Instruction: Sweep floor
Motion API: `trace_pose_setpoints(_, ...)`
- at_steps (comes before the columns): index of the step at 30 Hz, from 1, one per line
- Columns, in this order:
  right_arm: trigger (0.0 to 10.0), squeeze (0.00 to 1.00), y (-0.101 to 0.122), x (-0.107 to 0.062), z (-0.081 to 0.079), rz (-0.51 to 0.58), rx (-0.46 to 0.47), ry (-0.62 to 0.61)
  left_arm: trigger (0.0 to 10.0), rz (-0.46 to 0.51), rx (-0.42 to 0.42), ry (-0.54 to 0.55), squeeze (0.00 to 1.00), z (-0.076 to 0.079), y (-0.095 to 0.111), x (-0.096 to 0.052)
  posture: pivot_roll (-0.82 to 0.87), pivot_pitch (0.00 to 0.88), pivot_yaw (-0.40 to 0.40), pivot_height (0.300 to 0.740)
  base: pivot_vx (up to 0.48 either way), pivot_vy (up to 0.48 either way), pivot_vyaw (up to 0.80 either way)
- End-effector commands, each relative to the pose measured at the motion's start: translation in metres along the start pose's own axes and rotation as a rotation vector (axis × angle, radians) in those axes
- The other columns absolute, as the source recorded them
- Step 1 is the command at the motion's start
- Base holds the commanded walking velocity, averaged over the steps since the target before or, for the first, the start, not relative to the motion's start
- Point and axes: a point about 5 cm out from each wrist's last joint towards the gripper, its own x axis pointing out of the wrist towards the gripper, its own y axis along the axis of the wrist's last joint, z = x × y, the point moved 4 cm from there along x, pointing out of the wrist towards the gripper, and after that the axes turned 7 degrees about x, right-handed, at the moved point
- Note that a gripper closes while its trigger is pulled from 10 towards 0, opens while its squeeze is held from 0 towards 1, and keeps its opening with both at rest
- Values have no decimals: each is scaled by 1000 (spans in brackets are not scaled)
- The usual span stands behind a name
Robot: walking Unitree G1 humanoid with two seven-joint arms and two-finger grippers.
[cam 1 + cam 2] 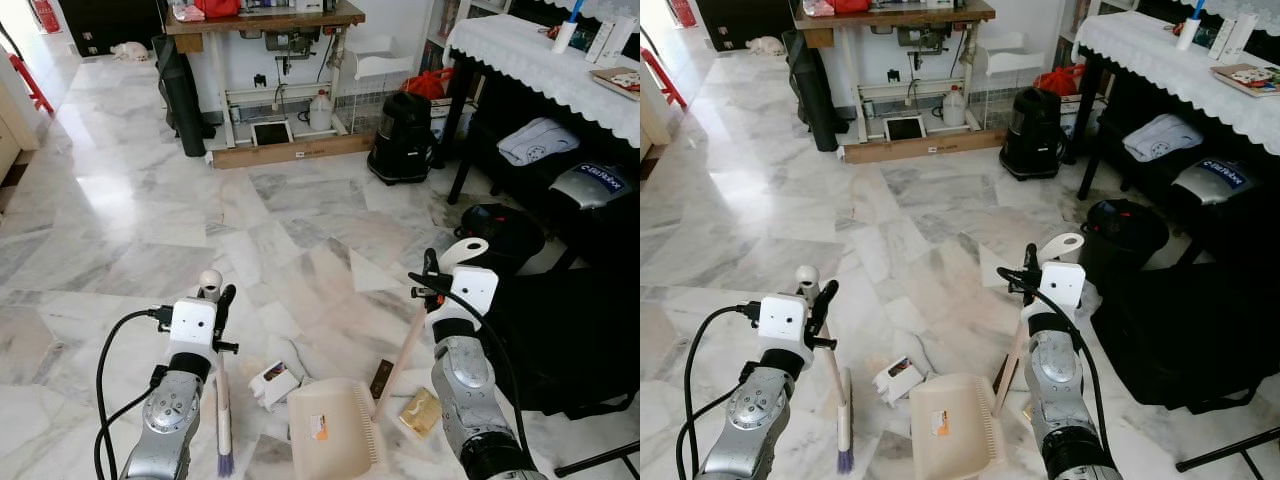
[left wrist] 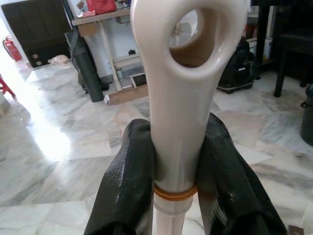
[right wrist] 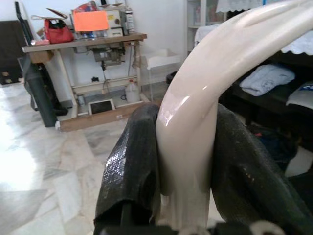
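Marble floor (image 1: 150, 220), broom (image 1: 222, 400), dustpan (image 1: 330, 435), possibly litter (image 1: 275, 382)

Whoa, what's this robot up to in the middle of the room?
It's sweeping the marble floor. The left gripper is closed on the handle of a small broom, whose purple bristles touch the floor. The right gripper holds the long handle of a cream dustpan resting on the floor between the arms. Bits of litter lie around the pan: a small white carton, a dark packet and a yellowish wrapper.
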Motion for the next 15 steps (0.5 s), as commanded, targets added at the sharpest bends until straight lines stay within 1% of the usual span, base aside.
trace_pose_setpoints(1, 10000, 0, 8, 4, -3, 28, 5, 7, 10000, 43, 9, 17, 0, -4, 10, 2, 128, 0, -3, 740, 0, 0, 0)
trace_pose_setpoints(15, 10000, 0, 7, 4, -3, 24, 3, 10, 10000, 43, 12, 15, 0, -3, 9, 3, 127, 0, -5, 740, 0, 0, 0)
